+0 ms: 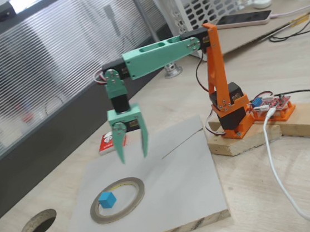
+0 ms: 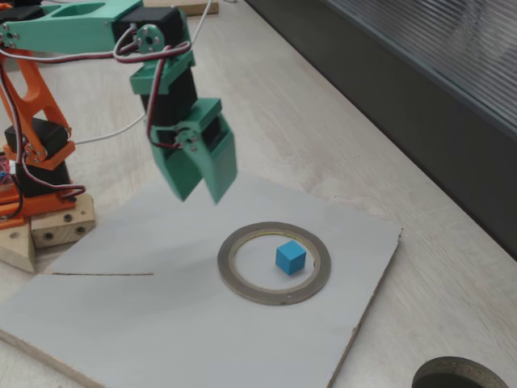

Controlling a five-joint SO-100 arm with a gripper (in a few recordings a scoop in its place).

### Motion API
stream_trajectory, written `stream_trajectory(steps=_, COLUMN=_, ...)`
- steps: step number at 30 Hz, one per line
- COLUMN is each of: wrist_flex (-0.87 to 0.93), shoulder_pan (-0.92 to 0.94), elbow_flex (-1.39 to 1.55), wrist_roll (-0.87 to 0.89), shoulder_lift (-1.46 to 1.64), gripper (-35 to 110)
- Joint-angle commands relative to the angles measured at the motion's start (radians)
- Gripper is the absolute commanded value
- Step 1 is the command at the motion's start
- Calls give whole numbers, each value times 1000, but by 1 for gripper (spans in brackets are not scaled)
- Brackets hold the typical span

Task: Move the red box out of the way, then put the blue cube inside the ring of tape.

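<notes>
Resting inside the ring of tape [image 1: 117, 200] on the grey board [image 1: 174, 186], the blue cube [image 1: 107, 199] is seen in both fixed views. The hand [image 1: 132, 151] is held above the board, empty, its fingers spread apart. The red box [image 1: 109, 143] is seen on the tabletop [image 1: 296, 178] beyond the board's far edge.
</notes>
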Motion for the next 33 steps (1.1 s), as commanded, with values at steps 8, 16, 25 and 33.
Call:
stream_trajectory(steps=8, wrist_flex=9, shoulder_pan=225, elbow_flex=83, wrist_roll=3, shoulder_lift=183, gripper=-1)
stream_trajectory(steps=16, wrist_flex=14, shoulder_pan=225, elbow_flex=256, wrist_roll=5, shoulder_lift=275, gripper=0)
stream_trajectory(steps=25, wrist_flex=15, shoulder_pan=225, elbow_flex=512, wrist_roll=8, shoulder_lift=466, gripper=0)
stream_trajectory(steps=33, wrist_flex=15, shoulder_pan=321, elbow_flex=692, wrist_roll=5, shoulder_lift=604, gripper=0)
